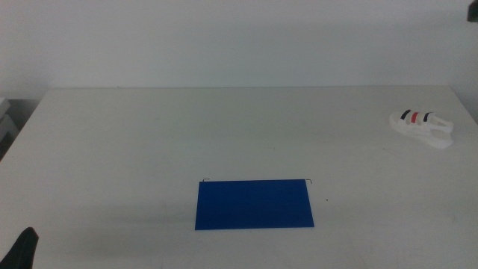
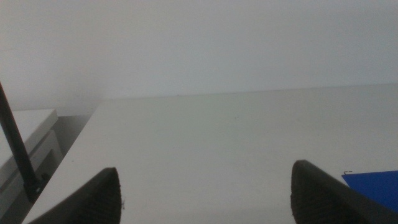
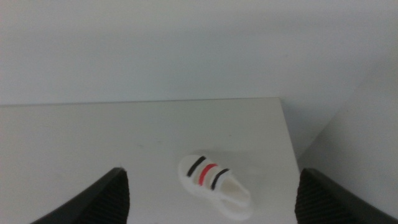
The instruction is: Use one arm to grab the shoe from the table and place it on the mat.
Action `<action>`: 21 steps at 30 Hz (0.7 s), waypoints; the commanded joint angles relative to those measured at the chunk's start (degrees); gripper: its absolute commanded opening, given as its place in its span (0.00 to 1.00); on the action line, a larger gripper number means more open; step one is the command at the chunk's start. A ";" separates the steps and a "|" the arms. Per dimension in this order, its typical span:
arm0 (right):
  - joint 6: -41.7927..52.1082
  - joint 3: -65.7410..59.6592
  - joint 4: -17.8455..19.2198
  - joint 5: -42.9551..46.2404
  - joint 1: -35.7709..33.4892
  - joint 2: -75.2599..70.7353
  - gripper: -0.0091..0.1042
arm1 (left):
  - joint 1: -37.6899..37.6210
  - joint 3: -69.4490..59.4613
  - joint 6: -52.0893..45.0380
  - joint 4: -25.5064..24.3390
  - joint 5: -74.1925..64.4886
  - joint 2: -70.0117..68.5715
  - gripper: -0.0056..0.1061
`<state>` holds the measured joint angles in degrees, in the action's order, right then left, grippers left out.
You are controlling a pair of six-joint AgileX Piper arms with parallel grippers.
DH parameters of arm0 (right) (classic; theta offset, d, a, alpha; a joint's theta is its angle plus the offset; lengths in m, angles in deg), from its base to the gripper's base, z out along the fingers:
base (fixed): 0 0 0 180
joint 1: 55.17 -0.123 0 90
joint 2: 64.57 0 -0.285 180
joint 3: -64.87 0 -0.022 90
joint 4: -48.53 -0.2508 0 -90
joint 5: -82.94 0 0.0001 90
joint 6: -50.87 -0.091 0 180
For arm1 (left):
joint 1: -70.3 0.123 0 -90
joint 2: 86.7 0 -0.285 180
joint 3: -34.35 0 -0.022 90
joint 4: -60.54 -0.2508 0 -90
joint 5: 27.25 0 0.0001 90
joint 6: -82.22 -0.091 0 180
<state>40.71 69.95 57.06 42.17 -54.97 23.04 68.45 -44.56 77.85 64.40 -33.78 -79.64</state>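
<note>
The white shoe (image 1: 423,128) with black and red straps lies on the table (image 1: 224,134) at the far right, near its right edge. The dark-blue mat (image 1: 254,203) lies flat at the front middle of the table. My right gripper (image 3: 211,205) is out of the middle view; its jaws stand wide open and the shoe (image 3: 212,185) lies between and beyond them, untouched. My left gripper (image 2: 205,202) waits at the bottom left corner of the middle view (image 1: 22,250), jaws wide open and empty. A corner of the mat (image 2: 373,183) shows in the left wrist view.
A white wall rises behind the table. A grey-white unit (image 2: 25,143) stands beyond the table's left edge, with a black cable (image 2: 15,149) in front of it. The table's right edge (image 3: 287,134) runs close beside the shoe.
</note>
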 commanded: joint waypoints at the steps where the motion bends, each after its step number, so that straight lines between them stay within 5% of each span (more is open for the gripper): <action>1: 2.24 6.84 2.29 -0.10 0.10 2.86 0.89 | -0.26 -0.40 0.27 0.55 4.71 -0.77 0.89; 10: 9.05 25.25 2.92 -12.08 1.32 18.68 0.89 | -0.26 -0.40 0.27 0.55 4.71 -0.77 0.89; 21: 22.31 31.95 1.92 -13.62 5.26 28.83 0.89 | -0.26 -0.40 0.27 0.55 4.71 -0.77 0.89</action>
<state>59.91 99.68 58.24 26.48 -50.67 54.22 68.45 -44.56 77.85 64.40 -33.78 -79.64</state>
